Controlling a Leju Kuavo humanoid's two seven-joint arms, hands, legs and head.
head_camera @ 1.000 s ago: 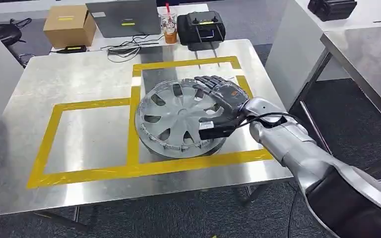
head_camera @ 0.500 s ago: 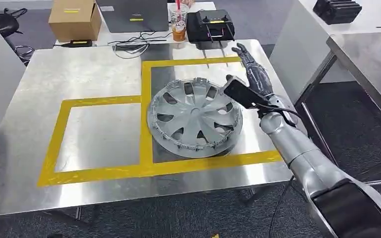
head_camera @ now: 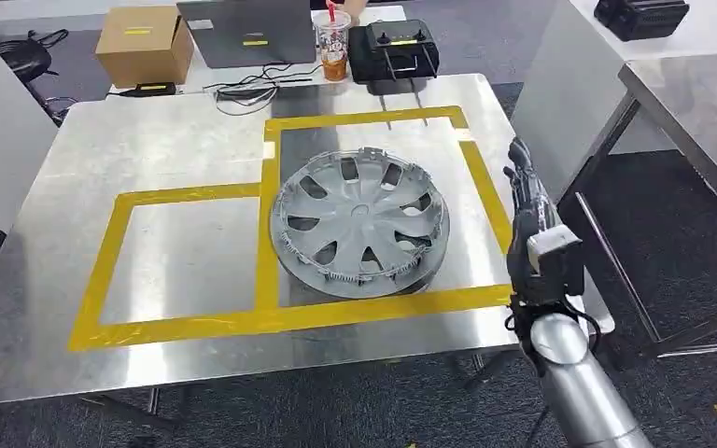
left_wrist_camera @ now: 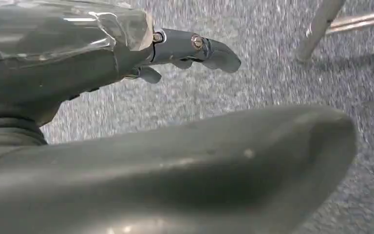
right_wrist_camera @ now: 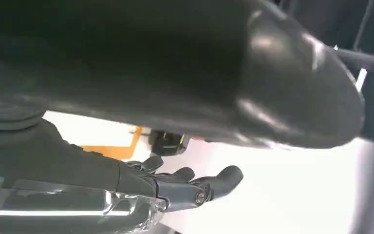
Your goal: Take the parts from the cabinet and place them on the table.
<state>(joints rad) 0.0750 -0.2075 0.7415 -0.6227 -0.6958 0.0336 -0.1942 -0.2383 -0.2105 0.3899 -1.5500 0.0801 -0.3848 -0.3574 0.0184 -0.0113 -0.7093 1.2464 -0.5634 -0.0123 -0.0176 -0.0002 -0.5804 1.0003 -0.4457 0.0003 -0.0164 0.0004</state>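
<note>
A grey wheel cover [head_camera: 361, 219] lies flat on the steel table [head_camera: 149, 149], inside the right yellow-taped rectangle [head_camera: 485, 187]. My right hand [head_camera: 526, 187] hovers at the table's right edge, clear of the cover, fingers stretched out and holding nothing. The right wrist view has that hand [right_wrist_camera: 175, 187] with its fingers apart over the bright tabletop. In the left wrist view my left hand [left_wrist_camera: 126, 53] hangs above grey carpet, fingers extended, nothing in it.
A cardboard box [head_camera: 143, 45], a laptop [head_camera: 247, 31], an iced drink cup [head_camera: 334, 42] and a black controller [head_camera: 394, 49] sit behind the table. A left taped rectangle [head_camera: 182, 252] is bare. Other tables [head_camera: 700, 103] stand to the right.
My right hand has let go of the wheel cover and drawn back right, off the cover to the table's edge. The camera has shifted slightly.
</note>
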